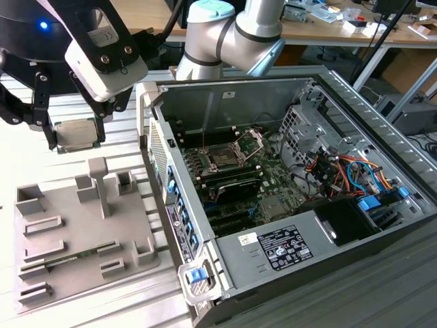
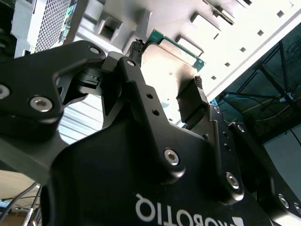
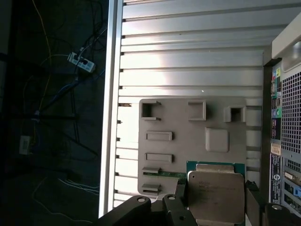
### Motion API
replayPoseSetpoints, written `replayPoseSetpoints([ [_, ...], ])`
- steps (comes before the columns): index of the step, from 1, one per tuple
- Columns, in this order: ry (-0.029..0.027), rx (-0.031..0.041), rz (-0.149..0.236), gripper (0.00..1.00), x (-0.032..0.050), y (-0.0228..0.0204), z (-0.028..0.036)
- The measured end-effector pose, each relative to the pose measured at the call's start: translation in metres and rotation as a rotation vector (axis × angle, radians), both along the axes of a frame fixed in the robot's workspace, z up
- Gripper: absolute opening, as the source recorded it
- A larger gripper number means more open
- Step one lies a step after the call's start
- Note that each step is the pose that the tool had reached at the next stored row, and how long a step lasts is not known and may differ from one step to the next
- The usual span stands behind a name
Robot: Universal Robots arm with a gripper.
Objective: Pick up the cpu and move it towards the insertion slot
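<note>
Exterior view: end effector (image 1: pixel 76 131) clamps the cpu (image 1: pixel 79 137) above the grey tray (image 1: pixel 68 236)

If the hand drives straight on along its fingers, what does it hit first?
Likely the grey tray: the hand, shut on the cpu, points down at it in the first wrist view. Depth unclear.

Silvery-white cpu (image 1: pixel 78 134) edged in green, black jaws, plain grey tray (image 1: pixel 75 225), pale silver bench (image 3: pixel 188 56) ribbed in long stripes, green circuit board (image 1: pixel 273 186) around the dark, silver-framed insertion slot (image 1: pixel 223 158), blue and orange cables (image 1: pixel 355 171)
</note>
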State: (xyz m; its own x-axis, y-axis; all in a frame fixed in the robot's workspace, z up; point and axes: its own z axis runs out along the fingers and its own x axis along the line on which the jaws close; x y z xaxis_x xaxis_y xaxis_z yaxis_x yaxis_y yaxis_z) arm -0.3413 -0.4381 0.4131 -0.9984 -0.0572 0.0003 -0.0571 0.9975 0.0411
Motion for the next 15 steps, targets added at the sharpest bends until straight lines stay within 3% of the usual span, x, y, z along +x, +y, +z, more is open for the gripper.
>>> replayPoseSetpoints([
  [15, 0.0001, -0.0001, 0.0, 0.55, 0.0049, 0.0, 0.0],
])
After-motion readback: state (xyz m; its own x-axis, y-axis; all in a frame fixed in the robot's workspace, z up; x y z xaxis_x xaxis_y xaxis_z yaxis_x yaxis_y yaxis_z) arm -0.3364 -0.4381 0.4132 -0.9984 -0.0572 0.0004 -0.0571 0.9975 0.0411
